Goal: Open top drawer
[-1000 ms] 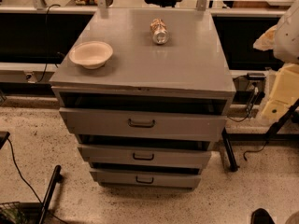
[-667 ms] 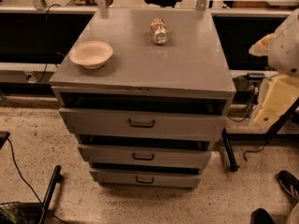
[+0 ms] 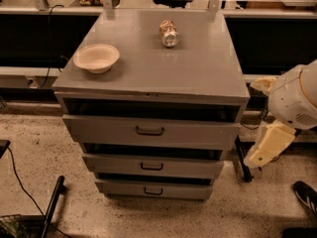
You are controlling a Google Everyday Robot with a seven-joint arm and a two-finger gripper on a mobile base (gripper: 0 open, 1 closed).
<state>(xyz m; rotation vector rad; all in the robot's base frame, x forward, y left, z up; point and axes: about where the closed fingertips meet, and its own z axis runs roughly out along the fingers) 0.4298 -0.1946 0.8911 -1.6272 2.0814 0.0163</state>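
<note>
The grey metal cabinet (image 3: 148, 63) stands in the middle of the camera view with three drawers. The top drawer (image 3: 99, 130) has the tallest, widest front and a small dark handle (image 3: 149, 131) at its centre. A dark gap shows between its front and the cabinet top. Two shallower drawers (image 3: 109, 163) sit below it. My gripper (image 3: 261, 155) hangs at the end of the cream and white arm to the right of the cabinet, about level with the top drawer front. It is apart from the drawer and its handle.
A white bowl (image 3: 96, 57) sits on the cabinet top at the left, and a can (image 3: 169, 32) lies at the back centre. A black cable and a dark pole (image 3: 52, 207) lie on the speckled floor at the left. A dark shoe (image 3: 305, 195) is at the lower right.
My arm's cream end piece has come down and a little left beside the cabinet's right side. The drawers, bowl and can have not moved.
</note>
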